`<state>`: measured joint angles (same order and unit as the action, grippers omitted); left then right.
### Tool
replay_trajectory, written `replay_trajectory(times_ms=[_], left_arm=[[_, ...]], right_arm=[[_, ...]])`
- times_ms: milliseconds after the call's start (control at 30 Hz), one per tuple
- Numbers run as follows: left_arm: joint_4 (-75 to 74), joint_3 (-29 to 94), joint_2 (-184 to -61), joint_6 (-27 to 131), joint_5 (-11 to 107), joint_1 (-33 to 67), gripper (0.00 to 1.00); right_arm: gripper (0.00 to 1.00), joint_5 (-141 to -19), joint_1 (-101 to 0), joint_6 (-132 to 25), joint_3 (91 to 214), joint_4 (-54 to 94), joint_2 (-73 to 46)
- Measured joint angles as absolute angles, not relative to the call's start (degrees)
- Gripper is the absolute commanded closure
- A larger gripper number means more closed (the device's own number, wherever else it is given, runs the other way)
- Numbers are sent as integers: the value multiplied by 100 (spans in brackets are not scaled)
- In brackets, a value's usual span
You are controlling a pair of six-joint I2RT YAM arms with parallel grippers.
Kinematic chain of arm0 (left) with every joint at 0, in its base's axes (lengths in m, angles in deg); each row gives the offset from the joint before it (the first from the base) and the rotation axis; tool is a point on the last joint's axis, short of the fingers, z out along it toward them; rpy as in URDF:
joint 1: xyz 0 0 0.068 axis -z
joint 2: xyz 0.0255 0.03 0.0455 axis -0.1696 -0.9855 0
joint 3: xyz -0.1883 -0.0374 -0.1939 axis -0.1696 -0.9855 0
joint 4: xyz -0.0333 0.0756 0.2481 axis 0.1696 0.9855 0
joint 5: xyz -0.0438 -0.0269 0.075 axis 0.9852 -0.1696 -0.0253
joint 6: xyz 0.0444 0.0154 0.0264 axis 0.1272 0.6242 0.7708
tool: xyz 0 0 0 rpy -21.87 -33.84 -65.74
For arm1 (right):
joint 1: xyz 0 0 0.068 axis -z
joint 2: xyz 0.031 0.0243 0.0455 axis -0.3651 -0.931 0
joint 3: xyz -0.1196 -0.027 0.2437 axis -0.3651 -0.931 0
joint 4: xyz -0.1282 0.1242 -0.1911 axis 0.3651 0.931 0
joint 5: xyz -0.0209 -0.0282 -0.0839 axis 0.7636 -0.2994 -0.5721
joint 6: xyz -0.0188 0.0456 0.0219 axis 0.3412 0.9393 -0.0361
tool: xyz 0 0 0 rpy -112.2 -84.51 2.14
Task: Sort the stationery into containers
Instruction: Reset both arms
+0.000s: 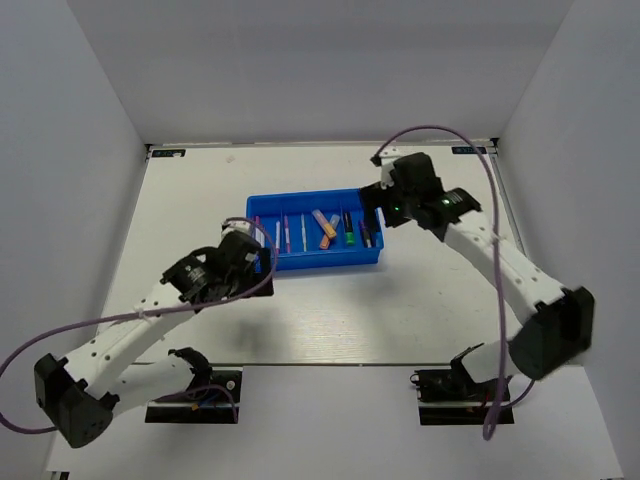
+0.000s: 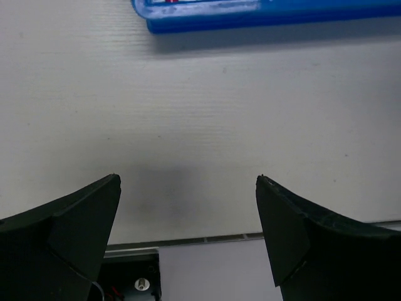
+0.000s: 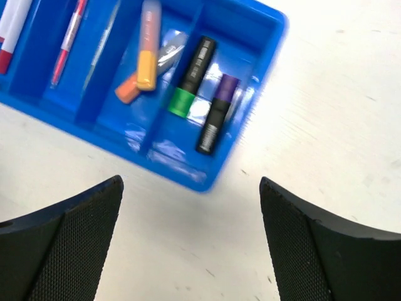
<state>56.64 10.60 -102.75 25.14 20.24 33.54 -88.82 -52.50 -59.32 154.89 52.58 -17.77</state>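
Note:
The blue tray (image 1: pixel 320 264) lies mid-table with the stationery in its compartments. In the right wrist view a green and black highlighter (image 3: pixel 191 75) and a purple and black one (image 3: pixel 216 116) share the end compartment. A pink and orange highlighter (image 3: pixel 147 50) crosses an orange one (image 3: pixel 128 91) beside them. Further along lie a pink pen (image 3: pixel 66 44) and a white pen with a red cap (image 3: pixel 7 34). My right gripper (image 3: pixel 191 182) hangs open over the tray's corner (image 3: pixel 269 25), holding nothing. My left gripper (image 2: pixel 188 179) is open and empty over bare table, with the tray's edge (image 2: pixel 263 15) beyond it.
The left gripper (image 1: pixel 243 240) stands at the tray's left end and the right gripper (image 1: pixel 378 205) at its right end. The table's near edge (image 2: pixel 207 239) and an arm base mount (image 2: pixel 125 276) show below the left fingers. White walls enclose the table.

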Motion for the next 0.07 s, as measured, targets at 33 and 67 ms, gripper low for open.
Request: replay_trajectory(times_ms=[33, 67], left_arm=[[5640, 1154, -10369, 2669, 2249, 3112, 0], [5599, 1219, -10428, 2815, 2465, 2915, 0]], right_arm=[[10, -8998, -5244, -5969, 15290, 5283, -1436], [10, -9129, -5228, -6011, 15067, 5272, -1095]])
